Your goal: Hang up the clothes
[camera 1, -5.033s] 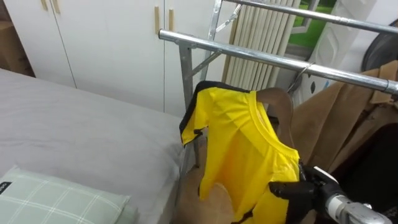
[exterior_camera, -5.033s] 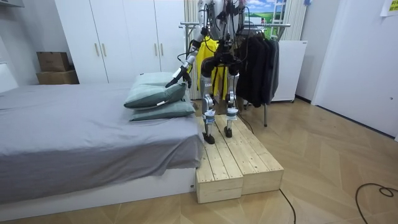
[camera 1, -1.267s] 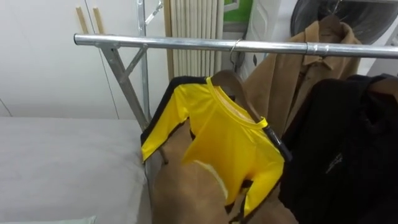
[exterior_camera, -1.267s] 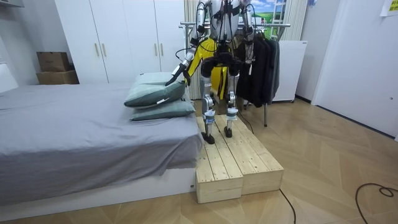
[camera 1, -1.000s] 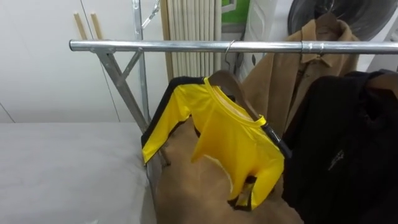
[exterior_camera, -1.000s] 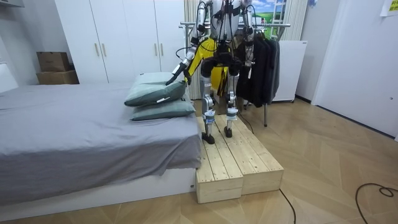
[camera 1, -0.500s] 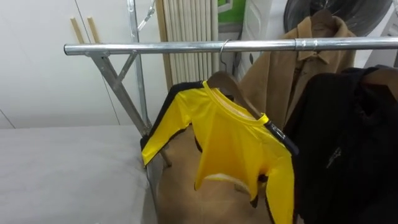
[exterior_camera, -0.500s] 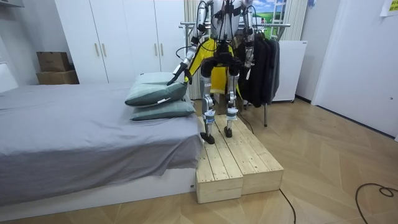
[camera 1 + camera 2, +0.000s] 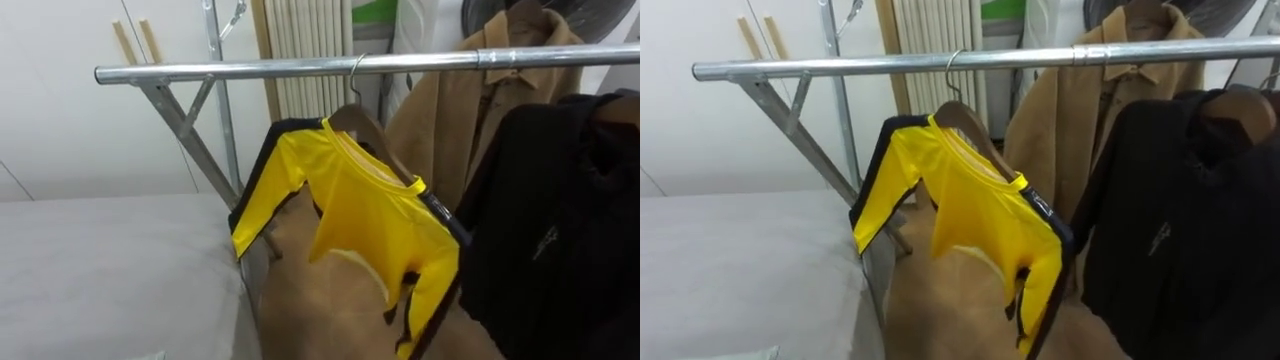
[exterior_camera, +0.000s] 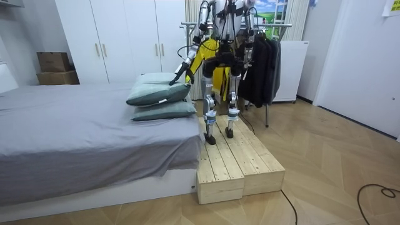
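Left hand (image 10: 178,75) by pillows (image 10: 159,94), yellow shirt (image 9: 370,215) apart on rail (image 9: 250,70)

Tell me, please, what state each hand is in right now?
Left hand: above the pillows, open.
Right hand: beside the dark clothes, state cannot be told.

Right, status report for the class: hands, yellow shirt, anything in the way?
Left hand out over the pillows, right hand beside the black coat. Yellow shirt on its hanger, hooked over the rail. Black coat close on its right, nothing blocking.
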Robot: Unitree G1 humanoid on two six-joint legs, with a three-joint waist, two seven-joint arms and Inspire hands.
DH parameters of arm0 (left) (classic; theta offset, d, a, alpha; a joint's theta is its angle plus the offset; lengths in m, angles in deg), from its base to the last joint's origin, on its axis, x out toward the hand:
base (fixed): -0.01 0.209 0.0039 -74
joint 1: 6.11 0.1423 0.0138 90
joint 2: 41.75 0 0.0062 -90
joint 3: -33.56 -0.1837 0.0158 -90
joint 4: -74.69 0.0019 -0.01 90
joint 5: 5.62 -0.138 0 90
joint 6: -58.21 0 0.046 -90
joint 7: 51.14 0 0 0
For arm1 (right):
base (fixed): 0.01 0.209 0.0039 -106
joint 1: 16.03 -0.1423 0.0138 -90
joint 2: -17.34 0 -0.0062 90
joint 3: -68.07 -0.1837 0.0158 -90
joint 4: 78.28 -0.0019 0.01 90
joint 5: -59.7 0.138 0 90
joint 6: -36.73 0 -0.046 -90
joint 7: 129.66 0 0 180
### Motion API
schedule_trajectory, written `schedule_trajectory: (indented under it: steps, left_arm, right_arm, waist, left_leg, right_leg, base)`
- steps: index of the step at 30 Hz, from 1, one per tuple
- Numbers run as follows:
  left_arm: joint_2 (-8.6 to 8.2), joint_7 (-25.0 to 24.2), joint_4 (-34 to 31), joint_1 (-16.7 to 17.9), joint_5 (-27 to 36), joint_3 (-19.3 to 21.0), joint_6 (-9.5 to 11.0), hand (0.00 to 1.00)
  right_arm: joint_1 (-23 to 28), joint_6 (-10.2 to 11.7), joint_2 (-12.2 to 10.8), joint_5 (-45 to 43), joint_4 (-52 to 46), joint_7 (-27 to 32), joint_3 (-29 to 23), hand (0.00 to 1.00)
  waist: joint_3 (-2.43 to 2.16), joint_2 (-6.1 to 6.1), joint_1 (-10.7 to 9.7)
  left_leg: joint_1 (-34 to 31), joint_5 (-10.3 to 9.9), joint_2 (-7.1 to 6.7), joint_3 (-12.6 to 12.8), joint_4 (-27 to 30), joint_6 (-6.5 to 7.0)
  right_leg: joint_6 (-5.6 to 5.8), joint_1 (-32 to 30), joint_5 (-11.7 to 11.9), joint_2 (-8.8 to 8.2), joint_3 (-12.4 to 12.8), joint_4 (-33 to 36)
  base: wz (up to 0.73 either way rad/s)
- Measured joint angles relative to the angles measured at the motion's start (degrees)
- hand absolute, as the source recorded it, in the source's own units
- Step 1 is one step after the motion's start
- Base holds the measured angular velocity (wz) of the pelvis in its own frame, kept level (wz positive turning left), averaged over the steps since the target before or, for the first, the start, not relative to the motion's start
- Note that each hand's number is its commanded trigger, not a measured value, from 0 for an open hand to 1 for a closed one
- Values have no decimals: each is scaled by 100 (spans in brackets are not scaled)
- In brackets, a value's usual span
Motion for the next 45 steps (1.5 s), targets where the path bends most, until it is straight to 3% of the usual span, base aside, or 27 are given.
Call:
schedule_trajectory:
  steps: [3,6,7,8,9,11,12,13,15,20,22,24,25,26,27,28,30,32,33,34,35,36,37,38,39,41,45]
  left_arm:
    - [57,35,-101,-187,-3,-195,106,0]
    - [217,-79,-529,-427,1,-468,312,0]
    - [209,-114,-563,-573,7,-477,435,0]
    - [167,-149,-558,-669,6,-502,532,0]
    - [154,-154,-550,-706,6,-566,584,0]
    - [132,-270,-551,-774,4,-883,851,0]
    - [137,-322,-552,-776,-4,-948,916,0]
    - [144,-401,-564,-782,-2,-1039,1001,0]
    - [109,-469,-576,-819,-2,-1108,1116,0]
    - [-25,-642,-547,-932,12,-1082,1506,0]
    - [-50,-776,-531,-998,51,-1070,1646,0]
    - [-102,-913,-523,-1031,49,-1065,1780,0]
    - [-140,-1015,-510,-1036,64,-1064,1853,0]
    - [-189,-1101,-417,-1051,106,-1066,1895,0]
    - [-224,-1141,-360,-1075,196,-1063,1913,0]
    - [-286,-1187,-319,-1066,320,-1062,1975,0]
    - [-335,-1241,-286,-948,539,-1040,2012,0]
    - [-277,-1241,80,-732,889,-874,1998,0]
    - [-234,-1238,195,-671,954,-753,1996,0]
    - [-160,-1202,317,-541,1167,-495,2017,0]
    - [-18,-1138,403,-449,1185,-455,2001,0]
    - [25,-1108,472,-403,1174,-465,1978,0]
    - [160,-1056,591,-310,1151,-463,1890,0]
    - [170,-1029,639,-119,1153,-463,1770,0]
    - [178,-1029,641,-28,1153,-460,1719,0]
    - [11,-1088,682,244,1153,-320,1493,0]
    - [-196,-1241,691,311,1190,-26,1327,0]
  right_arm:
    - [-49,-9,27,-269,-8,-17,18,0]
    - [-131,-172,23,-437,-24,-15,-38,0]
    - [-195,-251,27,-478,-23,-11,-162,0]
    - [-210,-252,21,-506,-24,26,-265,0]
    - [-201,-251,18,-500,-30,46,-303,0]
    - [-217,-304,62,-411,-84,108,-388,0]
    - [-241,-332,63,-413,-97,114,-408,0]
    - [-279,-386,58,-410,-154,146,-412,0]
    - [-296,-429,60,-399,-260,173,-422,0]
    - [-219,-448,137,-36,-252,121,-346,0]
    - [-166,-448,145,-33,-241,80,-344,0]
    - [-112,-451,147,-33,-175,64,-350,0]
    - [-37,-480,147,25,-162,36,-352,0]
    - [54,-517,144,99,-136,25,-372,0]
    - [105,-549,142,104,-115,19,-407,0]
    - [121,-632,141,75,-68,14,-516,0]
    - [124,-729,131,66,-33,18,-613,0]
    - [131,-837,64,16,-20,37,-724,0]
    - [153,-870,27,-14,-15,40,-815,0]
    - [219,-872,-35,-130,-28,41,-907,0]
    - [239,-883,-91,-191,27,49,-910,0]
    - [239,-891,-114,-221,41,50,-903,0]
    - [237,-893,-137,-233,71,50,-898,0]
    - [291,-865,-83,-232,84,62,-912,0]
    - [275,-862,-58,-234,112,86,-925,0]
    - [168,-863,-2,-323,297,86,-1010,0]
    - [6,-882,-33,-419,597,8,-888,0]
  waist:
    - [18,-29,2]
    - [6,-157,56]
    - [16,-190,71]
    - [32,-196,-52]
    - [42,-210,-87]
    - [1,-136,-149]
    - [-2,-123,-181]
    - [-2,-123,-216]
    - [-8,-121,-226]
    - [-65,-88,-200]
    - [-77,-115,-200]
    - [-117,-157,-204]
    - [-148,-176,-216]
    - [-153,-192,-275]
    - [-154,-220,-302]
    - [-149,-267,-307]
    - [-143,-291,-216]
    - [-116,-346,-205]
    - [-118,-379,-204]
    - [-152,-369,-182]
    - [-139,-417,-133]
    - [-119,-437,-80]
    - [-82,-510,-35]
    - [-101,-469,-37]
    - [-82,-468,23]
    - [-52,-380,117]
    - [-64,-337,394]
  left_leg:
    - [-308,110,72,190,227,20]
    - [-547,470,88,436,144,15]
    - [-570,390,224,1010,498,141]
    - [-521,225,364,1452,967,299]
    - [-462,152,432,1648,1146,289]
    - [-145,-131,609,2106,1506,191]
    - [-63,-176,602,2118,1483,185]
    - [109,-227,534,2162,1295,108]
    - [277,-240,388,2215,898,91]
    - [296,-186,210,1979,312,10]
    - [263,-234,186,1844,274,91]
    - [221,-250,74,1558,187,154]
    - [158,-229,4,1268,188,217]
    - [126,-188,-53,960,194,298]
    - [112,-154,-111,788,181,351]
    - [97,-52,-222,516,142,434]
    - [68,-18,-349,113,129,505]
    - [39,-13,-515,-468,143,586]
    - [29,-13,-553,-625,158,593]
    - [-38,-23,-604,-965,258,651]
    - [-127,-36,-618,-1240,343,676]
    - [-141,-20,-618,-1328,365,650]
    - [-203,-40,-680,-1499,478,628]
    - [-312,-124,-711,-1641,677,632]
    - [-331,-180,-721,-1638,762,624]
    - [-404,-243,-800,-1720,853,650]
    - [-378,-244,-814,-1725,775,662]
  right_leg:
    - [-46,11,-104,-89,-449,47]
    - [-139,4,-278,-269,-1133,-74]
    - [-169,63,-328,-330,-1406,-86]
    - [-195,217,-382,-380,-1770,-83]
    - [-213,281,-397,-402,-1941,-66]
    - [-223,418,-511,-434,-2453,38]
    - [-220,446,-532,-441,-2557,54]
    - [-217,446,-582,-454,-2683,111]
    - [-212,439,-609,-465,-2877,136]
    - [-217,620,-612,-637,-3615,296]
    - [-157,672,-660,-790,-3819,458]
    - [-61,720,-710,-968,-3962,679]
    - [14,745,-699,-1023,-3750,818]
    - [154,787,-655,-1003,-3052,877]
    - [217,811,-638,-996,-2648,895]
    - [326,849,-618,-992,-2048,913]
    - [444,921,-561,-929,-1604,930]
    - [550,1087,-497,-835,-911,847]
    - [562,1113,-490,-793,-752,784]
    - [584,1181,-513,-692,-387,622]
    - [566,1198,-568,-402,85,247]
    - [534,1179,-551,-261,314,3]
    - [481,1083,-276,-59,636,-412]
    - [528,1122,-364,-108,589,-309]
    - [478,1140,-405,-109,552,-311]
    - [497,1255,-495,-154,249,-343]
    - [534,1398,-531,-174,168,-412]
  base:
    - [80]
    - [113]
    - [122]
    - [132]
    - [141]
    - [121]
    - [105]
    - [91]
    - [77]
    - [60]
    - [68]
    - [80]
    - [112]
    - [133]
    - [152]
    - [139]
    - [111]
    - [113]
    - [128]
    - [126]
    - [118]
    - [99]
    - [94]
    - [83]
    - [65]
    - [54]
    - [23]
